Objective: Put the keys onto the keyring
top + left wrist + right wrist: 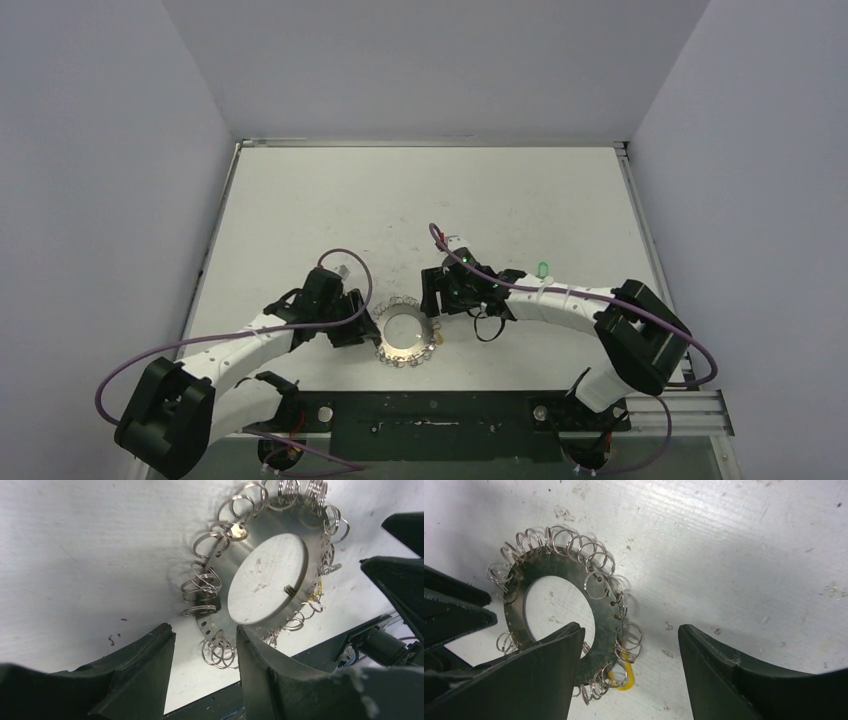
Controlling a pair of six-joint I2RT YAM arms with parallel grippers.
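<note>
The keyring [405, 338] lies flat near the table's front edge, a silvery ring [272, 527] fringed with wire loops. My left gripper [366, 326] stands at its left side, open [205, 635], with the near rim and a few loops between the fingertips and nothing pinched. At the ring's right side my right gripper [432, 300] is open too [629, 630]. The yellow key [626, 677] lies among the loops at the ring's edge [601, 615], between the right fingers; whether it is threaded on a loop I cannot tell. The green key [543, 268] lies apart on the table, beside the right forearm.
The black base plate [430, 412] runs along the table's front edge just below the ring. White walls [120, 150] close in the table on the left, back and right. Purple cables [130, 360] loop off both arms.
</note>
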